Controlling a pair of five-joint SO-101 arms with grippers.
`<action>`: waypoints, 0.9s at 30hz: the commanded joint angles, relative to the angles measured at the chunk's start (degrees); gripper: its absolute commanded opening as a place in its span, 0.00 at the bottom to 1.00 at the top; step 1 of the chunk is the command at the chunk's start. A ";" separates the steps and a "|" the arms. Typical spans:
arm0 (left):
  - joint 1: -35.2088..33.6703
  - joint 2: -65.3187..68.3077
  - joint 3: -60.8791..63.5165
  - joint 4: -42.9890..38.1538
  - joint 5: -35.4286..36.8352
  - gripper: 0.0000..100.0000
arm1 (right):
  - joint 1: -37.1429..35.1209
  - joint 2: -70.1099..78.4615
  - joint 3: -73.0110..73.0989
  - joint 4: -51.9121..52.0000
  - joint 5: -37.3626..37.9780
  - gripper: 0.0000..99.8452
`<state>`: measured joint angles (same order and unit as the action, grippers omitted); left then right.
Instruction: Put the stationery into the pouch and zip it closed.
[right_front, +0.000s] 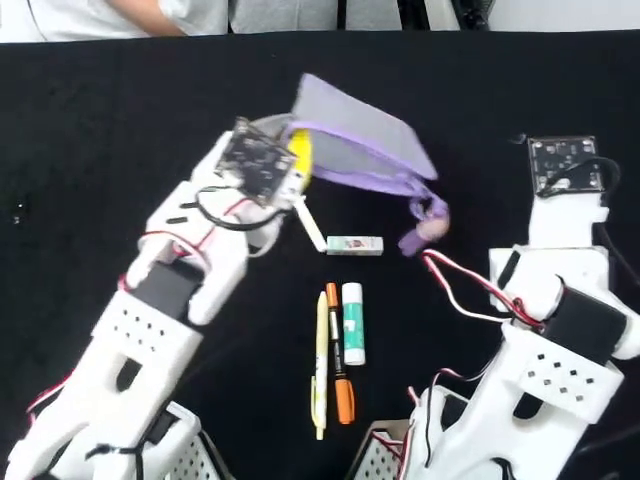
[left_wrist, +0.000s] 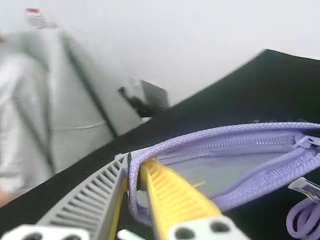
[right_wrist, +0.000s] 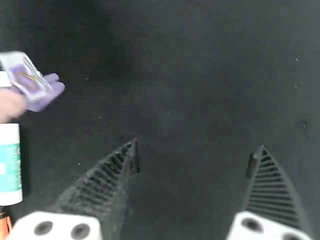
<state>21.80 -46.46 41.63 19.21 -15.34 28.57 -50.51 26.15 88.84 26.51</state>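
The purple pouch (right_front: 352, 140) lies at the far middle of the black table, mouth open and one side raised. My left gripper (right_front: 297, 163) is at its left end, grey and yellow fingers shut on the zip rim (left_wrist: 131, 176); the open mouth (left_wrist: 220, 170) stretches away from them. Nearer the front lie a small white box (right_front: 354, 244), a glue stick (right_front: 353, 322), an orange marker (right_front: 339, 354) and a yellow pen (right_front: 320, 365). My right gripper (right_wrist: 196, 152) hovers open over bare table at the right, holding nothing, with the glue stick (right_wrist: 9, 165) off to its side.
A purple zip pull with a pinkish charm (right_front: 428, 225) trails from the pouch's right end, also in the right wrist view as a purple tag (right_wrist: 31, 82). A white strip (right_front: 311, 226) lies between the left gripper and the small box. Bare black cloth lies left and far right.
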 joint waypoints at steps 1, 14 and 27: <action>-6.55 -5.36 -3.91 0.62 -0.35 0.03 | -6.59 -1.71 -4.00 -0.70 -1.32 0.33; -30.73 -14.77 -3.91 16.53 -0.18 0.03 | -37.89 2.15 10.15 -21.19 -10.02 0.33; -62.29 -24.97 1.19 29.80 -0.35 0.03 | -50.29 27.56 11.74 -37.89 -10.11 0.33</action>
<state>-34.90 -67.47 41.63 48.75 -15.34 -18.81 -27.56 38.20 54.55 16.84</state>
